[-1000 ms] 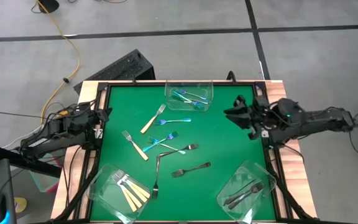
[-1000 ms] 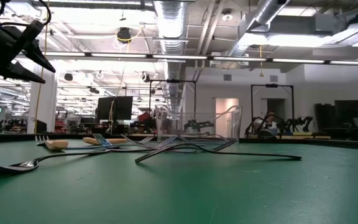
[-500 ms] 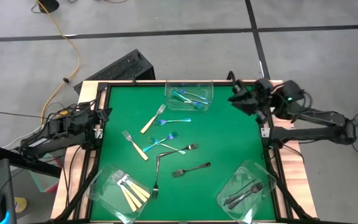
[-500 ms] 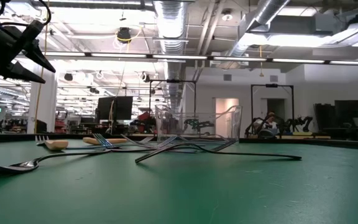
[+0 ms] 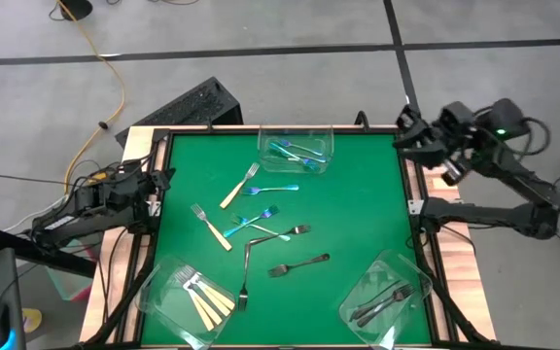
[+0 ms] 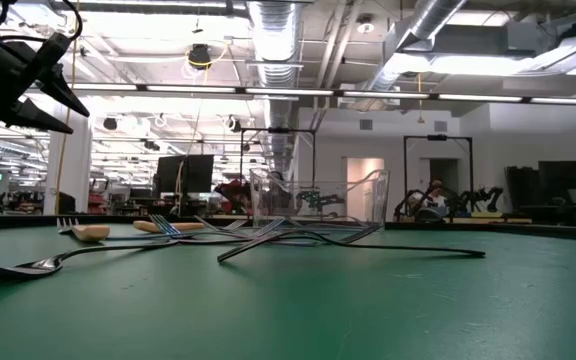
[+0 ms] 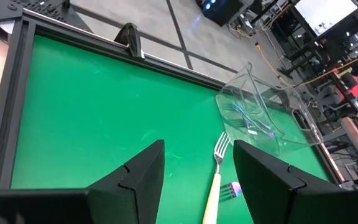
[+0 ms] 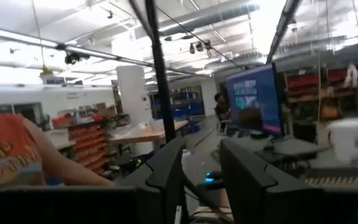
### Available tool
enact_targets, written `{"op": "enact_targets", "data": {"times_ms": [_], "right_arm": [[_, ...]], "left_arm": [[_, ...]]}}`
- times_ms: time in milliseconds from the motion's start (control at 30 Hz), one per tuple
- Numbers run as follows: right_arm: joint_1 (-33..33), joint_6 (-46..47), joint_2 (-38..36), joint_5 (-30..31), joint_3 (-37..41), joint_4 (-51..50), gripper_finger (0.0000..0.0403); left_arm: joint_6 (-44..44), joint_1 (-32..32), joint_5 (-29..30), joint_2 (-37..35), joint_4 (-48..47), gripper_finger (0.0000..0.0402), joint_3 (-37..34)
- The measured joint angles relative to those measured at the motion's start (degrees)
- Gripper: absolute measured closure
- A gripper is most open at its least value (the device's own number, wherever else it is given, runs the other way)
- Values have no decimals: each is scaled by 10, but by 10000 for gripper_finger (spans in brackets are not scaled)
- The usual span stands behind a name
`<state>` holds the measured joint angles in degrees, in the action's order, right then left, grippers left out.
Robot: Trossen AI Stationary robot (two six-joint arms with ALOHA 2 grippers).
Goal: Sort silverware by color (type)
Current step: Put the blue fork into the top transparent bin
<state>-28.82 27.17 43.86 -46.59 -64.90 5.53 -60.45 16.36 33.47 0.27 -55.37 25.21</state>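
Silverware (image 5: pixel 261 228) scattered mid-mat, 3 clear tubs (image 5: pixel 296 148) around, left tool (image 5: pixel 156 183) part open, right tool (image 5: pixel 403 136) parted, empty.

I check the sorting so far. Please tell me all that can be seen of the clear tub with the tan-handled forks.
The tub is clear plastic, rectangular with rounded corners, open on top. It sits upright but turned askew on the green mat, in the corner near the left arm. Inside lie several tan forks, side by side, prongs toward the mat's edge. A grey fork lies just outside it; contact cannot be told.
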Motion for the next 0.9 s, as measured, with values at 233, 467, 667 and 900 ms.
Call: {"op": "enact_targets", "data": {"times_ms": [233, 467, 667, 900], "right_arm": [[-1, -67, -24, 41, -11, -162, 270], [49, -59, -26, 47, 8, -231, 271], [155, -69, -15, 146, 66, -159, 271], [238, -87, 40, 308, 129, 16, 271]], "left_arm": [[0, 0, 1, 0, 0, 226, 0], [-1, 0, 2, 0, 0, 226, 0], [-4, 0, 4, 0, 0, 226, 0], [-8, 0, 5, 0, 0, 226, 0]]}}
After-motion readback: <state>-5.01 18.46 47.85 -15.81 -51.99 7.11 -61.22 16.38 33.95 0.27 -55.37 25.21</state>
